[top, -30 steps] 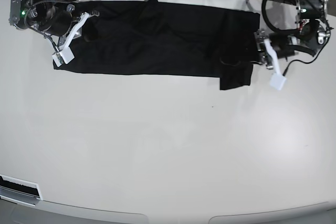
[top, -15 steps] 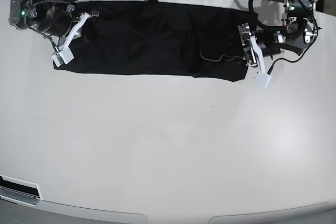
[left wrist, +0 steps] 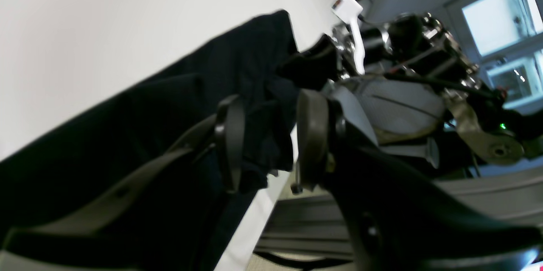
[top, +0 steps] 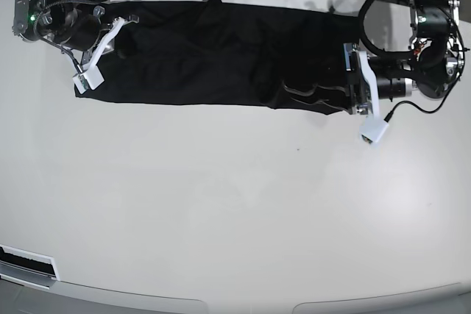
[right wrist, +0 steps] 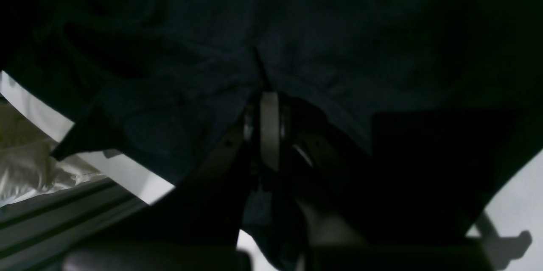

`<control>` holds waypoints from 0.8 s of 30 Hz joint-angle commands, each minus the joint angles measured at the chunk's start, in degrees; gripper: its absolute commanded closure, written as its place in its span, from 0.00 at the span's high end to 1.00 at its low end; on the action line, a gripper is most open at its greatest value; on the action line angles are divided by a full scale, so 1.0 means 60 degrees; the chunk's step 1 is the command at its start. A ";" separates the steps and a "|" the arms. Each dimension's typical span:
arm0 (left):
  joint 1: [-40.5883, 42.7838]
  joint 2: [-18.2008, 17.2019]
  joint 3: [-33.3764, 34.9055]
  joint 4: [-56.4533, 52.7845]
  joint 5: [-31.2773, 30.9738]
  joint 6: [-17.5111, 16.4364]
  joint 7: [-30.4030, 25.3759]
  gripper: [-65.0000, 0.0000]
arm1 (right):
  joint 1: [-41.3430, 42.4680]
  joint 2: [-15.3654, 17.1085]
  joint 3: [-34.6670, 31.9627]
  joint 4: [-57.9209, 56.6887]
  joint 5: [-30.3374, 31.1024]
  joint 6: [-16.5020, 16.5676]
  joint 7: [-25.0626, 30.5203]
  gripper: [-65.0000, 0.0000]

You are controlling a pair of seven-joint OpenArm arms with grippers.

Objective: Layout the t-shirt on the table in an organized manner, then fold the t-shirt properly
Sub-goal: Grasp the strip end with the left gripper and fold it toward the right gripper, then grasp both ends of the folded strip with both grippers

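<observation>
The black t-shirt (top: 221, 53) lies stretched in a long band along the far side of the white table (top: 221, 204), with bunched folds toward its end by the left arm. The left gripper (left wrist: 267, 139) has its 2 fingers set narrowly apart with nothing between them. The right gripper (right wrist: 265, 105) is above the shirt's other end, fingers closed and empty.

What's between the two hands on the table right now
In the base view, only the t-shirt lies between the right hand and the left hand, a long black band on the table; each hand is above one end.
</observation>
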 commanded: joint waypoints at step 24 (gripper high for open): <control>0.1231 -0.0393 -0.0423 0.0514 0.4517 0.0790 -0.2670 0.00 | 0.0051 0.0106 0.0029 0.0138 0.0914 0.0082 0.0004 0.00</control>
